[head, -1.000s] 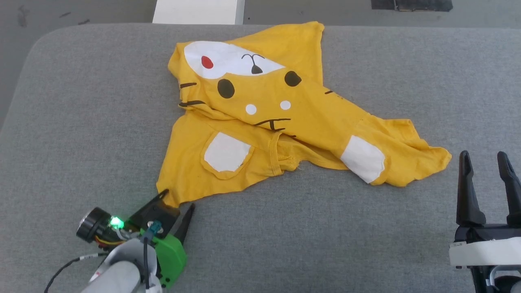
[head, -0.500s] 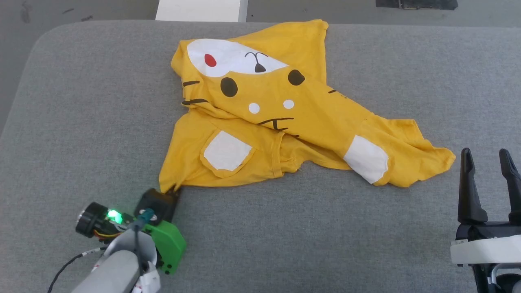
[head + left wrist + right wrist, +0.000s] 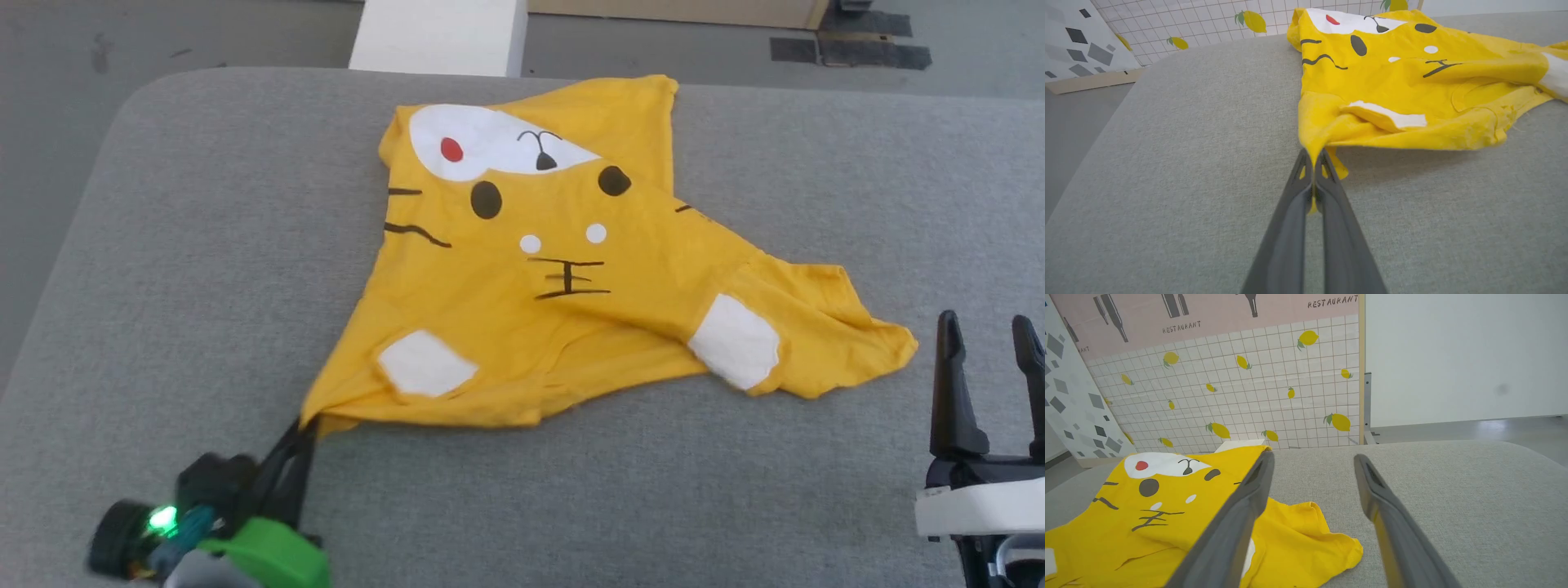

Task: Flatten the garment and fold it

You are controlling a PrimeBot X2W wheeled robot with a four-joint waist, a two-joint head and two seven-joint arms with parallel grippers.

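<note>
Head view: the shirt (image 3: 555, 269) lies rumpled near the middle of the grey counter (image 3: 204, 204), cat-face print (image 3: 531, 196) up, with one corner drawn to a point toward the near left. The left hand (image 3: 300, 433) is clenched on that corner. In the left wrist view yellow cloth is pinched between its two closed fingers (image 3: 1286, 237), and the cloth just behind the pinch rises off the counter in a taut ridge. I judge the corner is held so that side can be pulled outward and spread flat. That puts the work in the flattening step, with no fold yet made. The right hand (image 3: 984, 320) hangs released at the near right, fingers apart with nothing between them, near the shirt's right tip. It is probably placed there to take that tip so the cloth can be stretched between both hands.

The right half looks like the trouble. A layer is doubled over there, carrying a white patch (image 3: 735, 339), with creases beneath it. A second patch (image 3: 424, 363) near the held corner is buckled. A pull on one corner alone may drag the whole shirt instead of opening it.

Beyond the counter's far edge stands a white block (image 3: 441, 37), and the right wrist view shows a lemon-print panel (image 3: 1249, 396). Both are well apart from the shirt, and I see nothing across either hand's path
</note>
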